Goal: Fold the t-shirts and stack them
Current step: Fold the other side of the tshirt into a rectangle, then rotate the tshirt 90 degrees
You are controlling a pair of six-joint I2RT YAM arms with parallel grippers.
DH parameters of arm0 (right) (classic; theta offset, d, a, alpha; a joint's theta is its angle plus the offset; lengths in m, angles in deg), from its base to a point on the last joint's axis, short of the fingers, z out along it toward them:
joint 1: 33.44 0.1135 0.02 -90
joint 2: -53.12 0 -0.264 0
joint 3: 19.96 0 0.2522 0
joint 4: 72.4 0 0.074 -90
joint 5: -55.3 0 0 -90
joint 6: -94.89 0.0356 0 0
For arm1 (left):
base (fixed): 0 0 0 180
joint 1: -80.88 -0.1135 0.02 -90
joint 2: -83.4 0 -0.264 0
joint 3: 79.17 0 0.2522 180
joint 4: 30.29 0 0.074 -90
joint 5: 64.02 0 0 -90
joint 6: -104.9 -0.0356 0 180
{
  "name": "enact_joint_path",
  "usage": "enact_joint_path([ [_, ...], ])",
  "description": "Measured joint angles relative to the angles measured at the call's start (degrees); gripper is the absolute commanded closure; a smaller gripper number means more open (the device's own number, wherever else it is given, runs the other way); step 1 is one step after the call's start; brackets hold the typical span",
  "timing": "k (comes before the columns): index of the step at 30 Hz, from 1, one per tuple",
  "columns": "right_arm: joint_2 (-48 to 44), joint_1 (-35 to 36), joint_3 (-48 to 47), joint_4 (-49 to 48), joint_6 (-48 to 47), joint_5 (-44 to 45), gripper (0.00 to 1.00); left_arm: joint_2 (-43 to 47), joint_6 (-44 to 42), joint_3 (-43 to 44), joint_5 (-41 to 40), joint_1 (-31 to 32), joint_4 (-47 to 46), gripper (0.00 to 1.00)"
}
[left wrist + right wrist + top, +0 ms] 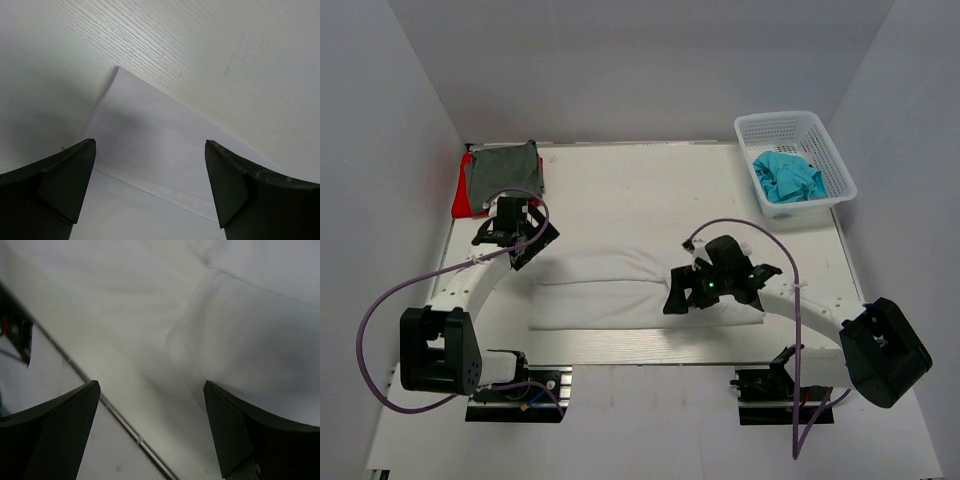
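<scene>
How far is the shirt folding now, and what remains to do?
Done: the grey shirt lies folded on the red shirt at the far left corner. In hand: the white shirt lies mid-table as a long strip; the left gripper and right gripper are open over its ends, holding nothing. Left: finish and stack the white shirt, then the teal shirt, crumpled in the basket.

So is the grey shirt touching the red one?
Touching: the top view shows the grey shirt lying on the red shirt, whose edge peeks out.
</scene>
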Motion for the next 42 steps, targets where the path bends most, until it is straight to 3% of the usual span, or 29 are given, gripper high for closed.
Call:
enact_joint_path([
  [4, -0.66, 2.14, 1.09, 5.99, -2.62, -8.57, 0.1, -0.68, -0.26, 1.01, -0.39, 0.0, 0.26, 0.0],
  [8, -2.64, 2.69, 0.63, 10.47, -4.96, -8.96, 0.1, -0.7, -0.5, 2.1, -0.59, 0.0, 0.2, 0.0],
  [15, -8.13, 2.25, -2.71, 10.08, -1.66, 5.95, 0.1, -0.85, -1.7, 2.29, 3.45, 0.04, -0.61, 0.0],
  [18, -7.39, 1.75, -2.82, 10.67, 3.8, 16.79, 0.1, -0.83, -1.7, 1.29, 6.19, 1.18, -3.06, 0.0],
  [22, -2.03, -0.15, -3.54, 13.77, 11.08, 27.45, 0.1, -1.09, -1.7, -1.42, 6.36, 4.79, -3.72, 0.0],
  [30, 10.1, -3.19, -8.09, 16.79, 14.58, 33.92, 0.1, -8.17, -1.25, -5.7, 4.44, 10.71, 0.28, 0.0],
  [37, 22.51, -5.25, -19.26, 16.04, 9.6, 37.92, 0.1, -7.65, -0.63, -5.9, 3.67, 17.55, 4.66, 0.0],
  [42, 34.16, -6.05, -32.24, 11.58, 0.11, 36.15, 0.1, -6.69, -0.24, -7.37, 9.01, 24.63, 7.91, 0.0],
])
